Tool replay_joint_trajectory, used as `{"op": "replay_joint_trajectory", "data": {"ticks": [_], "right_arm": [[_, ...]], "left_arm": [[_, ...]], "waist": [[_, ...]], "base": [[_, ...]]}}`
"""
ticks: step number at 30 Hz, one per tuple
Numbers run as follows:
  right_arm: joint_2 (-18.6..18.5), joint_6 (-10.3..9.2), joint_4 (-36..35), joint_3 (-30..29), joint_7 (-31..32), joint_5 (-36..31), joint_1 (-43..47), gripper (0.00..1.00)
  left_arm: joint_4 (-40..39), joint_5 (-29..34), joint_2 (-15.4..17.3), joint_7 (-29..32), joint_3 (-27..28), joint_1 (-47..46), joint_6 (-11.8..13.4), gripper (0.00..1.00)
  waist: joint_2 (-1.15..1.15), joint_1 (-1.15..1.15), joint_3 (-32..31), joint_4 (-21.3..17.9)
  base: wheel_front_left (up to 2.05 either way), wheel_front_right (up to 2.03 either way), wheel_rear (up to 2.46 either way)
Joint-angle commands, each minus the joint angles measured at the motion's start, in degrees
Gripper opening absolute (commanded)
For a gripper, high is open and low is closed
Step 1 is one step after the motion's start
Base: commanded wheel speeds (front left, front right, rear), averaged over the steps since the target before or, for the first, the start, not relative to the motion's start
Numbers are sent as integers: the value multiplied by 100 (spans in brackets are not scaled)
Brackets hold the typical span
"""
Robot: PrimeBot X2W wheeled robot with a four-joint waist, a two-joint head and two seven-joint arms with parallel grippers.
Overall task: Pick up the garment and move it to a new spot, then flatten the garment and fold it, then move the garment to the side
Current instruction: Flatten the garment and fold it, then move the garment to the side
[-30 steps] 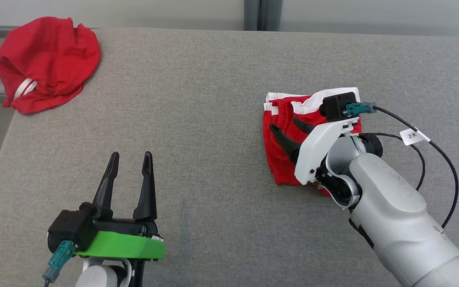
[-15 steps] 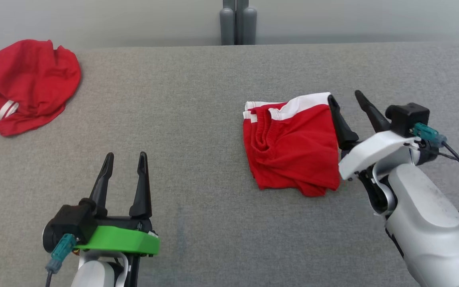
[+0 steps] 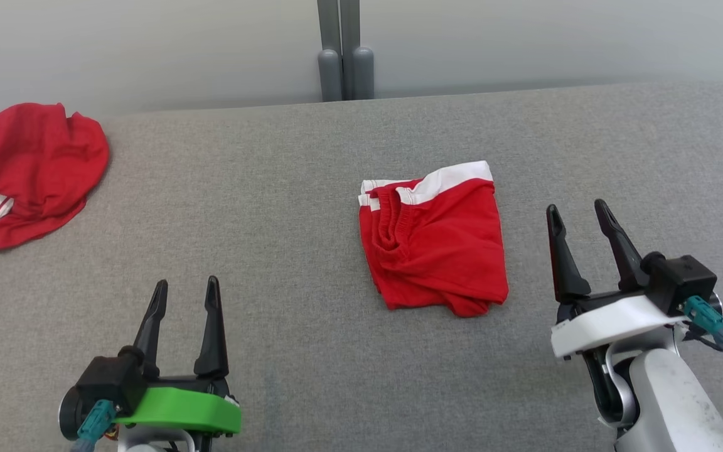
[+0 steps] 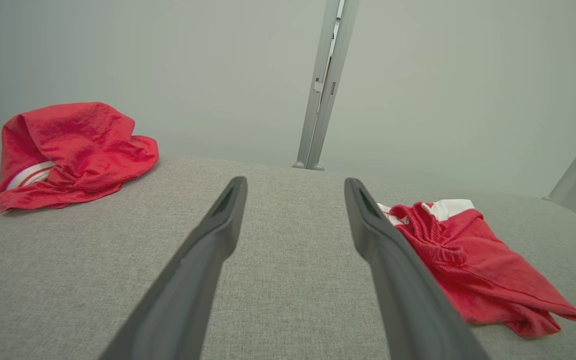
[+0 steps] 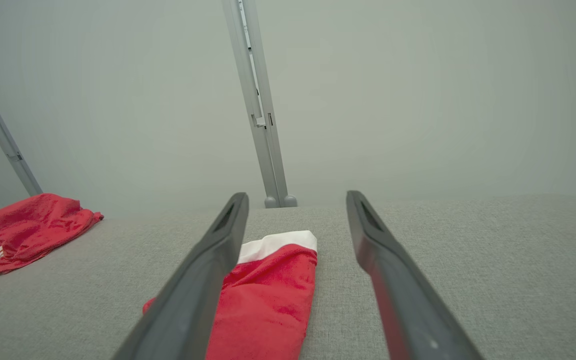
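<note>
two tools are held over the grey fabric-covered table (image 3: pixel 273 157), both empty, each with its fingers spread wide apart. the left tool (image 3: pixel 186 283) is at the near left, fingers pointing away from the robot. the right tool (image 3: pixel 575 207) is at the near right, pointing the same way, near the right edge of the folded red garment (image 3: pixel 433 242) but not touching it. that garment lies flat near the middle of the table in a rough square, with a white band along its far edge and a gathered waistband at its left side. a crumpled red garment (image 3: pixel 22 172) is heaped at the table's far left corner, well apart from the folded one. a grey post (image 3: pixel 339 56) rises behind the far edge against a pale wall.
</note>
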Motion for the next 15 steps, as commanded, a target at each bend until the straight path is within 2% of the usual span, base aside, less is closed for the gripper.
{"op": "replay_joint_trajectory", "data": {"ticks": [1,15], "right_arm": [[39,2,-86,-63,-16,-78,152,100],[206,2,-85,-162,-18,-263,568,100]], "left_arm": [[-37,34,14,4,29,121,33,100],[-101,82,14,4,39,350,56,100]], "waist": [[0,0,-58,-31],[0,0,-191,26]], "base": [[0,0,0],[0,0,0]]}}
